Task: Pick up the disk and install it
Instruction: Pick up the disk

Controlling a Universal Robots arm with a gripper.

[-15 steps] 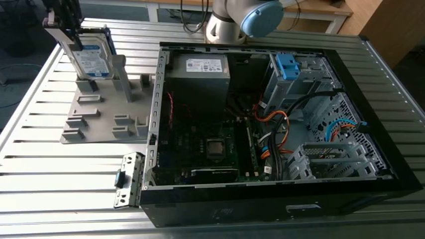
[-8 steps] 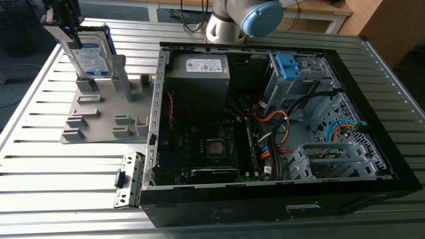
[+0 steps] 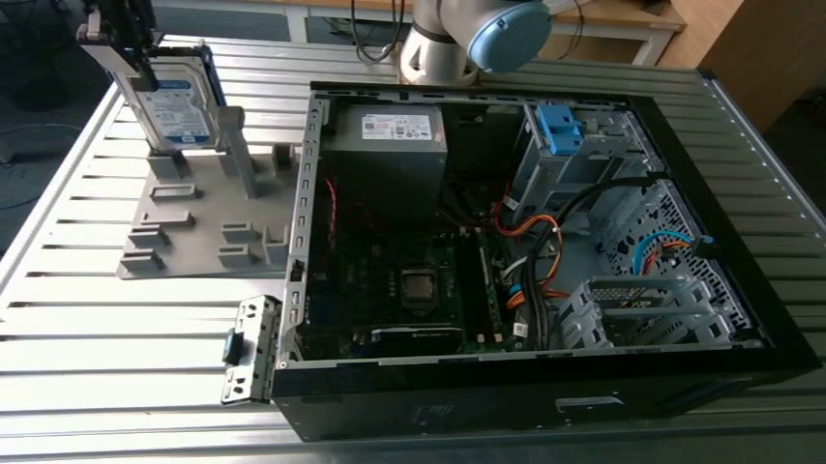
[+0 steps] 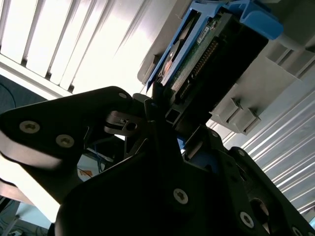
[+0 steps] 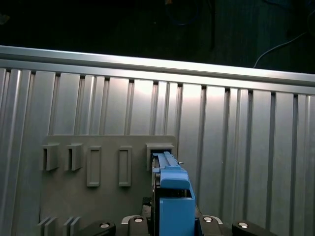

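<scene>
I'm seeing the gripper [image 3: 119, 37] clamping the top edge of the disk [image 3: 178, 104], standing upright in the grey stand [image 3: 193, 227] at the exterior view's left, beside the open computer case [image 3: 516, 411]; I'm judging it stiff, hefty, shock-sensitive, best gripped by its blue caddy sides.

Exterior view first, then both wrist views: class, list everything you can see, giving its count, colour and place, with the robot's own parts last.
disk: one, silver in a blue caddy, upright in the holder plate
holder plate: one, grey, on the table, to the exterior view's left of the case
computer case: one, black, open
grey box: one, white sticker, inside the case
blue bracket: one, inside the case
cables: several, orange, blue and black, inside the case
table: one, silver, slatted
arm: one, grey with a blue cap, behind the case
gripper: one, black, at the disk's top
</scene>
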